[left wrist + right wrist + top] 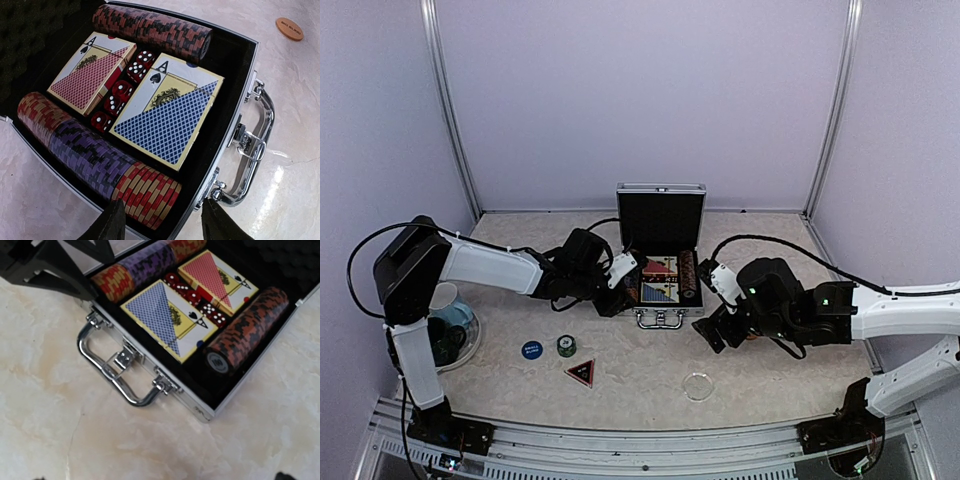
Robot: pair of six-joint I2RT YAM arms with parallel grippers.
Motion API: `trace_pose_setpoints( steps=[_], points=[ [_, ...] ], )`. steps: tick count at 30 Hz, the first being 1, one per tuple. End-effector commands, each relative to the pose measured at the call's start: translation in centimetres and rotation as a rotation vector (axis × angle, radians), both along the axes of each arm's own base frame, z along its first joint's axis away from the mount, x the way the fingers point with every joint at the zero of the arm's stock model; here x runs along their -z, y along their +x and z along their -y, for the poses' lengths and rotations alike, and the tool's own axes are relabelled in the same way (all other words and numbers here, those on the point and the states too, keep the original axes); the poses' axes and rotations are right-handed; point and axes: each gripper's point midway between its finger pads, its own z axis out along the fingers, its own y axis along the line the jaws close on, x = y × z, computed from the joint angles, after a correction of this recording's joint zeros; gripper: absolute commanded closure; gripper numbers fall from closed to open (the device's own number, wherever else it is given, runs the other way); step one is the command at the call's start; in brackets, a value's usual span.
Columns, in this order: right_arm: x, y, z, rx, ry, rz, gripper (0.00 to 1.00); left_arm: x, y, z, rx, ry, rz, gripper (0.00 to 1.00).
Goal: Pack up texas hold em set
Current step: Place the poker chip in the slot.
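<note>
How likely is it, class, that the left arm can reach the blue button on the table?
Probably yes: the blue button lies uncovered on that arm's side, left gripper empty.

The open briefcase [187, 401] holds a blue deck [165, 320] and a red deck [217, 277] with red dice [197, 297] between them.

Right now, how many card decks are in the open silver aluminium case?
2: red-backed card deck nearer the lid, blue-backed card deck nearer the handle, red dice between. None appears hidden.
</note>
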Motion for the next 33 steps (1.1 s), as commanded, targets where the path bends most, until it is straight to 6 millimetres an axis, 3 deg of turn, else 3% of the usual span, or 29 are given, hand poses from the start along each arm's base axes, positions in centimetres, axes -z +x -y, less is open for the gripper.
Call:
trace_pose_setpoints(
  steps=[1,10,20,24,33],
  points=[
    [-1.1,0.1,0.1,0.014,0.043,0.008,0.01,-1.1,0.3,0.0,-0.029,-0.022,0.025,0.47],
    [-1.4,0.1,0.1,0.012,0.047,0.016,0.01,-2.1,0.7,-0.5,-0.065,-0.03,0.052,0.42],
    [-1.4,0.2,0.2,0.019,0.048,0.02,0.01,-5.6,1.1,-1.1,-0.137,-0.139,0.088,0.4],
    [-1.4,0.3,0.1,0.015,0.044,0.02,0.01,-5.8,-0.4,-0.2,-0.081,-0.16,0.048,0.51],
    [-1.5,0.4,-0.2,0.011,0.042,0.019,0.01,-3.1,-2.9,0.7,-0.09,-0.116,-0.058,0.94]
  ],
)
